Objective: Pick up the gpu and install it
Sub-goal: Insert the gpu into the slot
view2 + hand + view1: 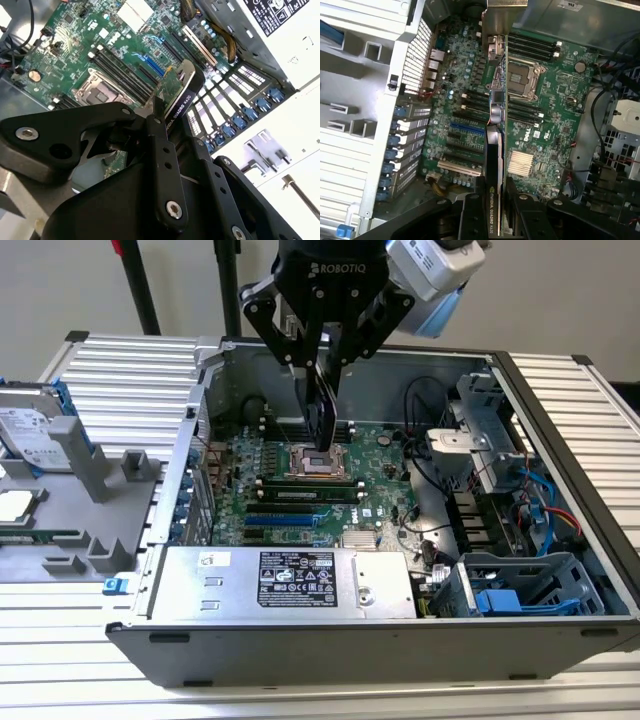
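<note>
While the claw (pixel 322 380) is clamped narrow on the upper end of the graphics card (pixel 323 425), the card hangs upright inside the open computer case (pixel 330 638), over the middle of the main board (pixel 385 455). In the exterior view its lower end sits in line with the processor socket (pixel 318 462); I cannot tell how much gap lies beneath it. The pick-up looks done, and the step in hand is, I judge, carrying the card to its slot.

In the second wrist view the fingers (pixel 161 142) pinch the card (pixel 177 95) across its black and green faces. In the first wrist view the card (pixel 496 110) shows edge-on, running beside the socket, with the blue slot (pixel 467 129) off to one side and not under it. In the exterior view the long slots (pixel 285 508) lie nearer and toward the exterior view's left of the card.

Seating it, as I judge, calls for the card's bottom edge to line up squarely over a slot, with its end toward the case's rear openings (pixel 410 125).
</note>
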Tool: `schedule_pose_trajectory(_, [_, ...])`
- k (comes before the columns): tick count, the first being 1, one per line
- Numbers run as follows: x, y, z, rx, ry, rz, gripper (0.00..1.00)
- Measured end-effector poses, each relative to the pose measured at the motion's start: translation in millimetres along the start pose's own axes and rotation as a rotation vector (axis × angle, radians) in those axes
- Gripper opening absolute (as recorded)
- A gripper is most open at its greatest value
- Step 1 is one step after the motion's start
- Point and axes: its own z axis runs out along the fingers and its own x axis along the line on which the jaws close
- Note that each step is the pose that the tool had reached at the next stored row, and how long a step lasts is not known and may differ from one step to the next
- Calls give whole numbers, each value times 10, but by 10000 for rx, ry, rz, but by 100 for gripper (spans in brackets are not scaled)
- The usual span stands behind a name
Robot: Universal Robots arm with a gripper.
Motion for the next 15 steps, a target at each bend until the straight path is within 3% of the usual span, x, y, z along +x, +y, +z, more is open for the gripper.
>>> schedule_pose_trajectory(15, [0, 0, 0, 7, -5, -779, 0])
